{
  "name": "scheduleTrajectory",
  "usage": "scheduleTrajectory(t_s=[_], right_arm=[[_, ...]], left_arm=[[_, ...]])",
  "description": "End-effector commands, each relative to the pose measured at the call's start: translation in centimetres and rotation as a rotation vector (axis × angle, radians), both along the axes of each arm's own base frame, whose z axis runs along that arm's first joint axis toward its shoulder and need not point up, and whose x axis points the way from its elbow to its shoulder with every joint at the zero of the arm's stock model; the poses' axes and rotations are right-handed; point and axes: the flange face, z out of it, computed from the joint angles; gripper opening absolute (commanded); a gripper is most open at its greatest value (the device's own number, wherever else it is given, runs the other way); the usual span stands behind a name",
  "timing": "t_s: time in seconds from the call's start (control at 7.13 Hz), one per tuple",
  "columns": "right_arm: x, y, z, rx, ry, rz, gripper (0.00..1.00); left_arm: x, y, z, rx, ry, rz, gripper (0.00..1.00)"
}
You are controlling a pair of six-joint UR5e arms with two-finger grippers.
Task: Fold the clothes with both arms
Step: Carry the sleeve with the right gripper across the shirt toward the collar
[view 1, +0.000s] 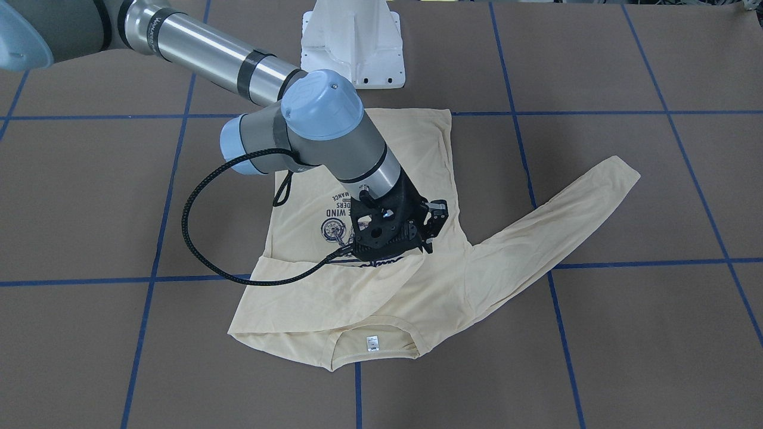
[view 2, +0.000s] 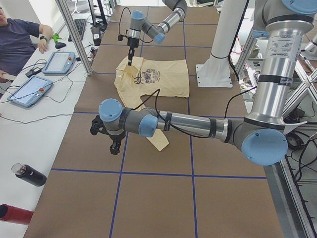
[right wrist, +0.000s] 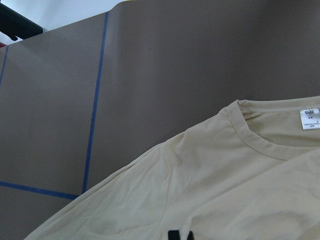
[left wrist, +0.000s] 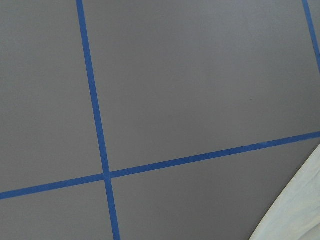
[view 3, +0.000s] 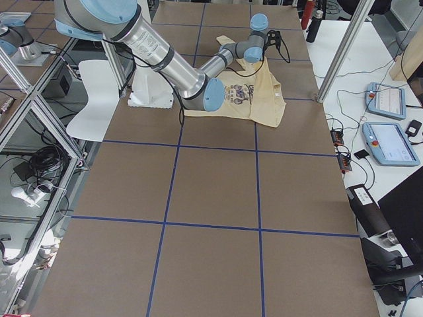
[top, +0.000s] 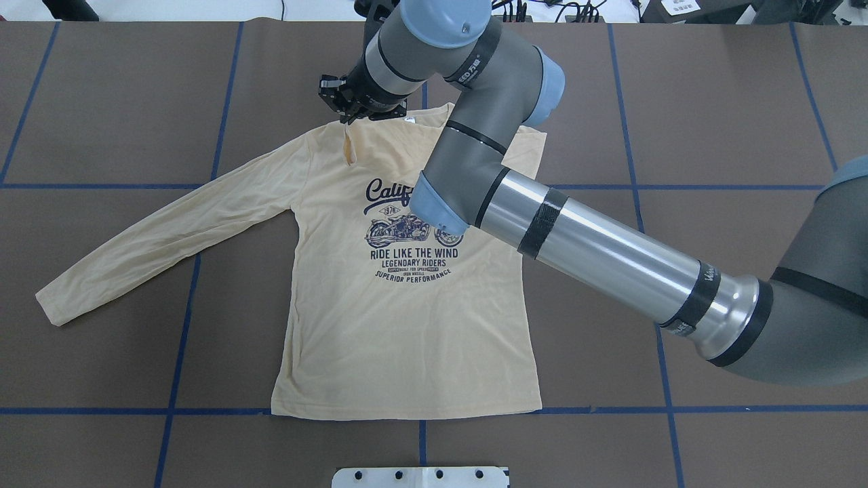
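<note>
Matte brown table (view 1: 626, 357), blue tape grid (view 1: 596, 112); thin cream shirt (top: 407, 325); jaws: cannot tell.

under the right gripper (top: 344, 103) jaws lie the shirt (top: 407, 325) shoulder and collar; outward of them the brown table (top: 712, 102) is bare and open. behind the jaws, the right arm's own forearm (top: 610, 261) bars the way over the shirt's chest. under the left gripper (view 2: 114, 146) jaws is bare table, with only the sleeve cuff (left wrist: 300, 220) near to one side.
</note>
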Motion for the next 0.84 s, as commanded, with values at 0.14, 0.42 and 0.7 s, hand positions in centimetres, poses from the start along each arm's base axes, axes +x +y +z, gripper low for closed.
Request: scheduleTrajectory(t_s=[0.14,0.42,0.7], right_arm=[[-3.4,-0.1,1.3,-0.011,0.06,0.045,0.0],[-5.7,1.3,0.0,0.017,0.074,0.084,0.0],[-7.1,1.9,-1.5,0.03,0.079,0.099,0.59]], left_arm=[[0.0,-0.3,-0.4,0.004,0.001,-0.001,0.99],[0.0,-0.7,-0.5,0.006,-0.001,-0.001,0.99],[0.1,-1.0,-0.6,0.006,-0.001,-0.001,0.99]])
